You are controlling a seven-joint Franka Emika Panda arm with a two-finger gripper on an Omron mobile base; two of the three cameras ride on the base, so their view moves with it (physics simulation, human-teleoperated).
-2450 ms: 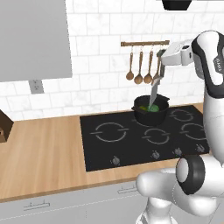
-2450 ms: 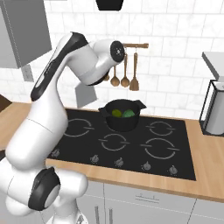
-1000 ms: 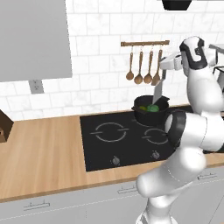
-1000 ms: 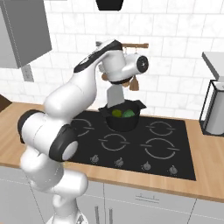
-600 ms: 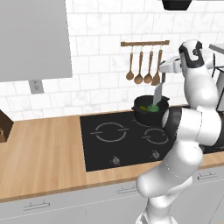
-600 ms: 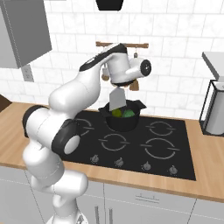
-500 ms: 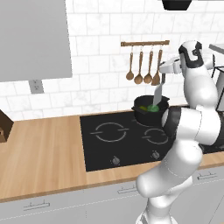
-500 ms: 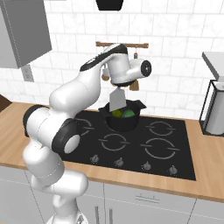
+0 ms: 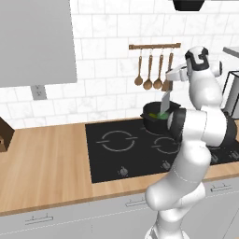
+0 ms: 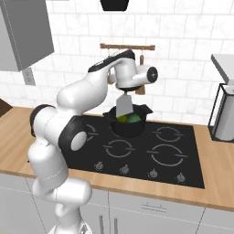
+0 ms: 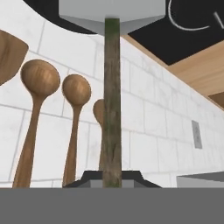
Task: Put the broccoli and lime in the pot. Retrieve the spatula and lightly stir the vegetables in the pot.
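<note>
One spatula (image 10: pixel 123 106) is clamped by its handle in the closed gripper (image 10: pixel 124 93) — blade hung down into the one pot (image 10: pixel 128 124) on the hob (image 10: pixel 173 160), where one lime (image 10: pixel 122 119) and one broccoli (image 10: pixel 134 119) are seen. Three wooden spoons (image 9: pixel 148 71) are hung behind.

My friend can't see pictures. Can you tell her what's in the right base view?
A white robot arm's pincer holds a grey spatula with its blade hanging over a black pot on the stove. A lime and broccoli sit inside the pot.
</note>
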